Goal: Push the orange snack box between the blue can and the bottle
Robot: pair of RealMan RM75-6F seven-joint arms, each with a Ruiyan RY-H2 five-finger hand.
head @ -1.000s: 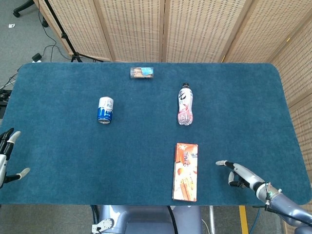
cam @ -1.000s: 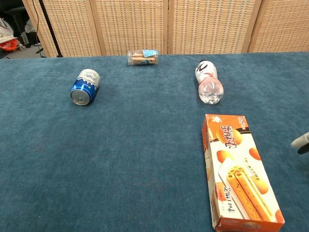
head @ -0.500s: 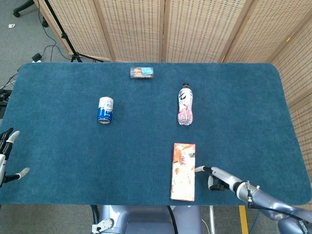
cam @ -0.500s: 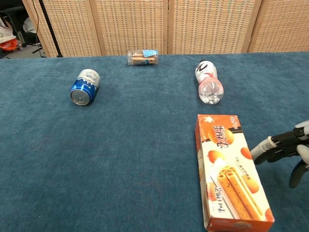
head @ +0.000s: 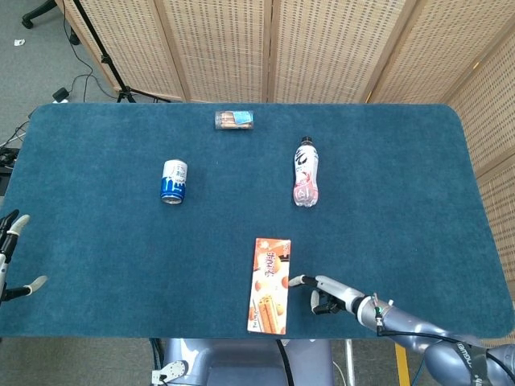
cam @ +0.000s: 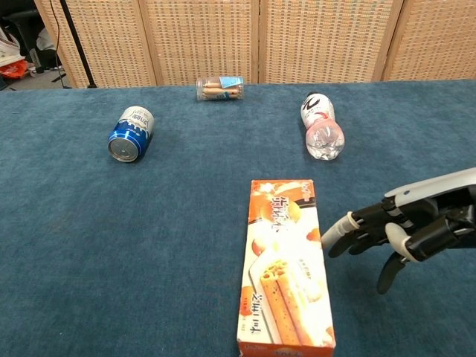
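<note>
The orange snack box [head: 270,285] [cam: 283,266] lies flat near the table's front edge, its long side running front to back. My right hand [head: 328,293] [cam: 389,230] is just to its right, an outstretched finger touching the box's right side, holding nothing. The blue can [head: 174,179] [cam: 132,133] lies on its side at the left middle. The bottle [head: 306,171] [cam: 321,126] lies on its side at the right middle, cap pointing away. My left hand [head: 10,257] sits at the far left edge with fingers apart, empty.
A small clear packet of biscuits [head: 234,120] [cam: 220,87] lies at the back of the blue table [head: 402,185]. Wicker screens [head: 265,48] stand behind the table. A stand and cables are on the floor at the back left.
My right hand has swept leftward along the front of the table, sliding the orange snack box to the left, from below the bottle to between bottle and can. The left hand stays put.
</note>
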